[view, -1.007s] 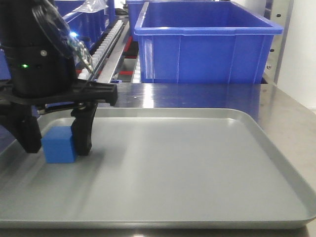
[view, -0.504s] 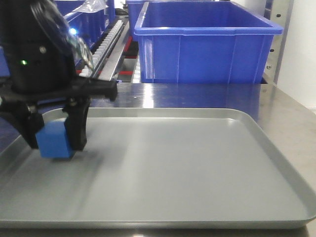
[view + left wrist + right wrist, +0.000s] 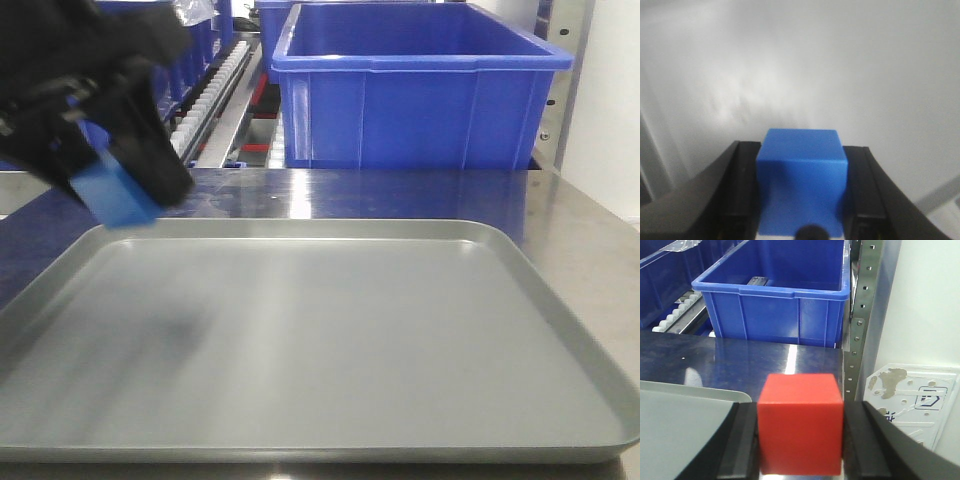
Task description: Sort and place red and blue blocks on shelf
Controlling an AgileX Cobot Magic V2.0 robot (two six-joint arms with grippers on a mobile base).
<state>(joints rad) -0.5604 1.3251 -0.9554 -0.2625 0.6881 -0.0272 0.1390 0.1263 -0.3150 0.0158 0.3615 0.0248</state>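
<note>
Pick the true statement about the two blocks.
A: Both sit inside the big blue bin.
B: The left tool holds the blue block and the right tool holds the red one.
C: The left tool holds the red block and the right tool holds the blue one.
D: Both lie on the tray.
B: the left wrist view shows the left tool gripping the blue block, and the right wrist view shows the right tool gripping the red block.

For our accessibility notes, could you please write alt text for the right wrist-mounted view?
A red block is clamped between the right gripper's black fingers. Beyond it are a steel tabletop, a grey tray corner, a blue bin and a perforated shelf upright.
</note>
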